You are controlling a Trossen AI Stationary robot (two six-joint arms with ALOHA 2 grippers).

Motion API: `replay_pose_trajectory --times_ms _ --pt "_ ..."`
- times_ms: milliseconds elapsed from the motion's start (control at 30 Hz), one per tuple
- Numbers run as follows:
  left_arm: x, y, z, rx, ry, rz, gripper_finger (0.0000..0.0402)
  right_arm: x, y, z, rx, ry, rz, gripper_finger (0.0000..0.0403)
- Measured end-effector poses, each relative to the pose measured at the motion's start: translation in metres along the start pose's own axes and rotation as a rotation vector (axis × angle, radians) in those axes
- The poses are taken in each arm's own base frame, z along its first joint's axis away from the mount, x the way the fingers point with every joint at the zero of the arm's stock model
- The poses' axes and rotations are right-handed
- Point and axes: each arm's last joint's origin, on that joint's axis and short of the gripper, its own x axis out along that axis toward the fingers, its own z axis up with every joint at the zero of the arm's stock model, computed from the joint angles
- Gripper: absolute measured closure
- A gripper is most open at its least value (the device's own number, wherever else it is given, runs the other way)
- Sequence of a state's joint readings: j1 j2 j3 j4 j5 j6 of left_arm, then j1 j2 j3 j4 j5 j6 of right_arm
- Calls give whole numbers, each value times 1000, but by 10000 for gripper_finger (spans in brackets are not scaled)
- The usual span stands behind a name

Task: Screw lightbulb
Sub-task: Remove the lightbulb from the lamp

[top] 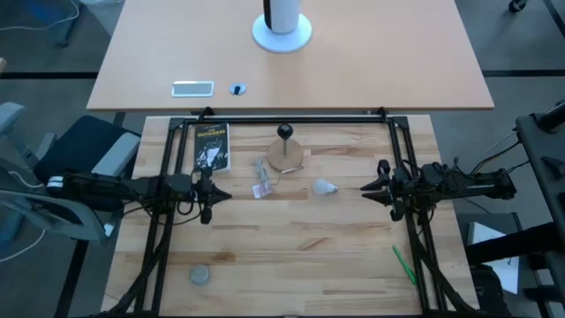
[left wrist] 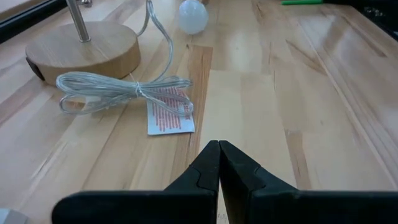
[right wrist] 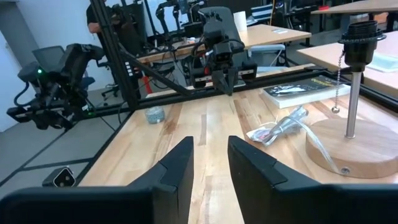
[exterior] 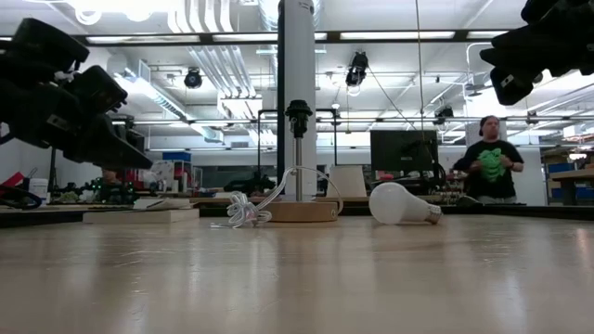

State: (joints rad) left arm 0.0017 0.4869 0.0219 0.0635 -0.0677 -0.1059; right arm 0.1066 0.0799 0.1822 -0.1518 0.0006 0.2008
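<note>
In the high view, at the left of the frame, the left gripper (top: pixel 208 193) hovers over the wooden table (top: pixel 291 247), its two fingers pressed together with nothing between them; the left wrist view shows the same closed tips (left wrist: pixel 219 163) above bare boards. Just above it in the frame lies a dark book (top: pixel 211 146), and in the lower left of the table a small grey round object (top: pixel 200 276) sits alone. Toward the middle, a bundle of clear cord with a paper tag (top: pixel 262 178) lies beside the round wooden lamp base (top: pixel 286 155), whose thin post carries an empty black socket (top: pixel 285 132). Right of the base, near the frame's centre, the lightbulb (top: pixel 325 187) lies on its side on the table, apart from both grippers and from the lamp; in the low view it rests at centre right with its screw base pointing right (exterior: pixel 402 204). Farther right, the right gripper (top: pixel 370 186) hangs over the table at the same height in the frame as the bulb, its fingers parted and holding nothing, as the right wrist view confirms (right wrist: pixel 209 163). In the lower right a green pen (top: pixel 403 264) lies on the table
</note>
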Motion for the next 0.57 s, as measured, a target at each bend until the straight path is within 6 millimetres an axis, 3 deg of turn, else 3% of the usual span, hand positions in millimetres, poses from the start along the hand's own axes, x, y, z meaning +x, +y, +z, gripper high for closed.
replay_pose_trajectory --times_ms 567 --pt "2 0 -3 2 33 4 401 0 0 0 0 -1 0 341"
